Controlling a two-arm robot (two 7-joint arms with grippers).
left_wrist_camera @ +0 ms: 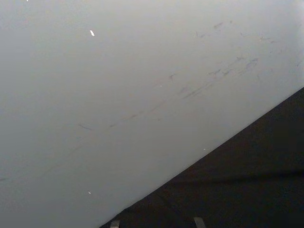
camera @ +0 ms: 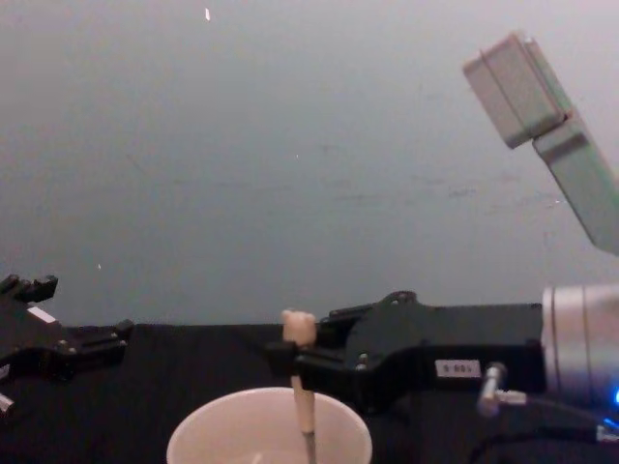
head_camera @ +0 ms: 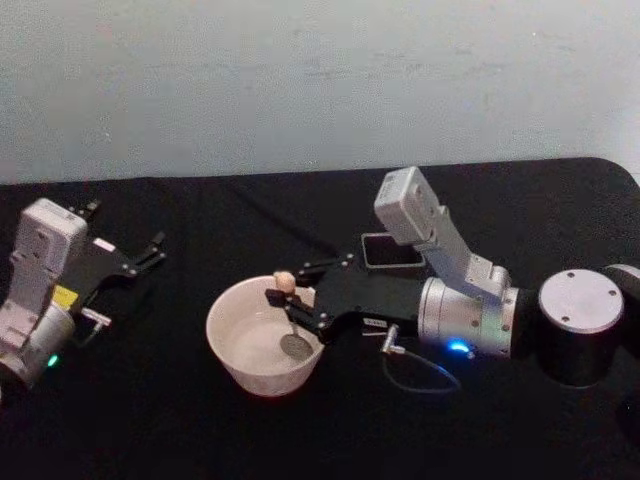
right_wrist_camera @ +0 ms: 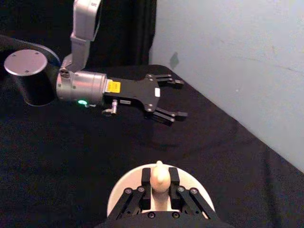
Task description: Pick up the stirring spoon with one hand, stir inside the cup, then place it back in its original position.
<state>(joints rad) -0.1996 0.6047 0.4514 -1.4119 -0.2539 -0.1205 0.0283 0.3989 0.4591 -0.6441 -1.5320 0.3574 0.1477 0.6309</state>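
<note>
Head view: our right gripper point(head_camera: 287, 300) is clamped on the stirring spoon point(head_camera: 291, 325), its bowl inside the cup point(head_camera: 222, 318). Pickup done, stirring underway we reckon, return pending. Left gripper point(head_camera: 152, 252) gapes idle, left of the cup.

A black cloth point(head_camera: 300, 430) covers the table from edge to edge, lying flat with faint creases. Toward the back, right of centre, a dark grey square holder point(head_camera: 383, 253) with rounded corners sits on the cloth, partly hidden. Behind the table rises a plain pale grey-blue wall point(head_camera: 300, 80). In the left wrist view the wall carries thin dark scuff marks point(left_wrist_camera: 223, 76) running in a slanted line, and a small bright speck point(left_wrist_camera: 91, 33). In the right wrist view a black drape point(right_wrist_camera: 128, 28) hangs beside the wall, at the far end of the table.
</note>
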